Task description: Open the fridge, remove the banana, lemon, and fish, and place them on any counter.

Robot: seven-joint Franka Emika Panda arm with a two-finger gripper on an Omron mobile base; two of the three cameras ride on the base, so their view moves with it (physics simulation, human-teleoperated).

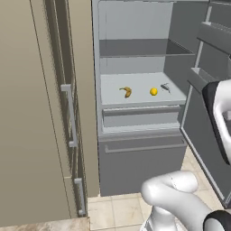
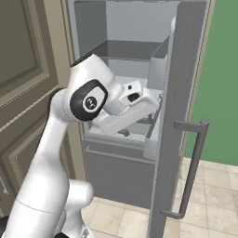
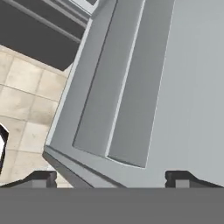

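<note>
Grey fridge (image 1: 135, 153) open; shelf holds banana (image 1: 126, 92), lemon (image 1: 154, 91), fish (image 1: 165, 87) in row, well beyond jaws. Gripper (image 3: 111, 178) spread wide, holding nothing, facing inner side of door (image 3: 175, 87); door bin (image 3: 111, 131) just ahead of fingertips (image 3: 43, 178).

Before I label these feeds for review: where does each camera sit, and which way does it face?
Left base view: behind the arm, left; faces the open fridge with banana, lemon, fish; arm lower right.
Right base view: behind, right; same fridge, door handle; arm left.
Hand view: on the hand, open, facing the door's inner side.
Both base views share the fridge.
</note>
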